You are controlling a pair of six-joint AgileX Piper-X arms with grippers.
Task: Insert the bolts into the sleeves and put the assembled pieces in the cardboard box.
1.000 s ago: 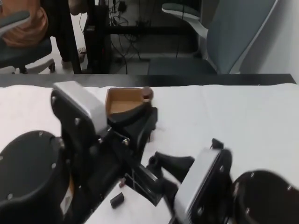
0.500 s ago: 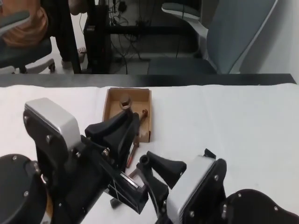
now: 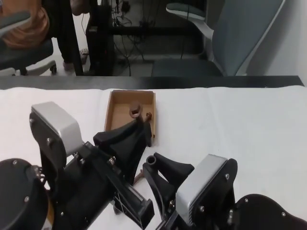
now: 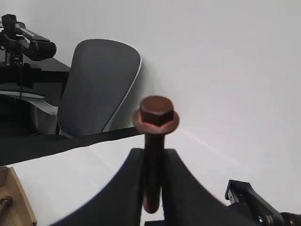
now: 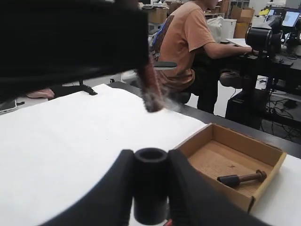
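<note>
The right tool (image 5: 150,157) grips a dark sleeve (image 5: 150,197) over the white desk (image 5: 56,141). The left tool (image 4: 153,155) clamps a brown bolt (image 4: 155,115) by its shank, tip near the sleeve's open end, not touching. Farther off, the box (image 5: 249,143) holds one assembled piece (image 5: 239,178).

Cardboard box (image 3: 132,92) on the table (image 3: 249,124), left of centre, toward the far edge. One assembled piece (image 3: 148,115) lies inside it by the right wall. Left tool (image 4: 152,162) is on the near side of the box, closed on a bolt (image 3: 135,111), head end toward the box. Right tool (image 5: 150,162) is just right of it and nearer, gripping a sleeve (image 5: 150,188). Bolt tip near the sleeve's mouth, not touching. Loose bolt (image 3: 139,176) on the table between the two tools. Office chair (image 3: 249,38) behind the table.
</note>
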